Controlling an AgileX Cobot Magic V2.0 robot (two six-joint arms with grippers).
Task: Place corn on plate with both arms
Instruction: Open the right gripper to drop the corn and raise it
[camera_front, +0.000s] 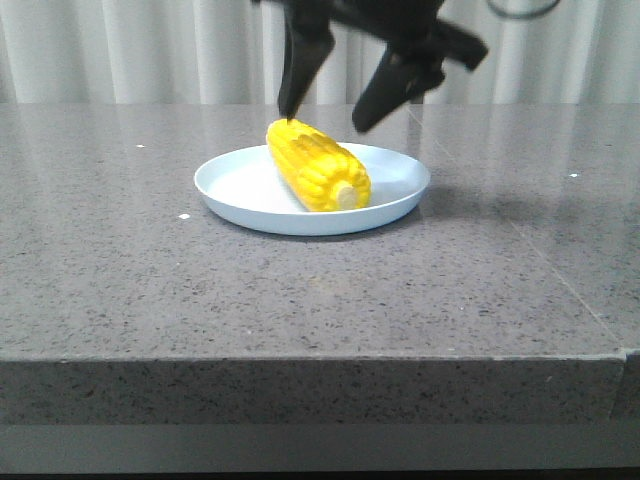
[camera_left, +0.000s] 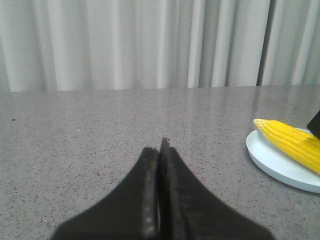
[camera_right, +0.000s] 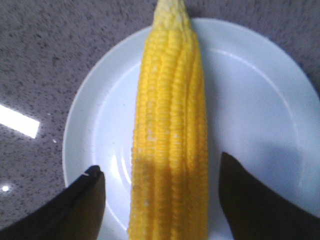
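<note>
Left tool: black tapered fingers pressed together, idle over speckled grey worktop, left of plate. Corn: ridged yellow cob lying diagonally on shallow pale plate, cut end nearest. Right tool: spread above cob, apparently clear of kernels, suggesting release.

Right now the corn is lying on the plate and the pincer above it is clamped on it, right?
Not quite. The corn does lie on the plate, but the right pincer is open, its fingers apart on either side, as the right wrist view shows.
</note>
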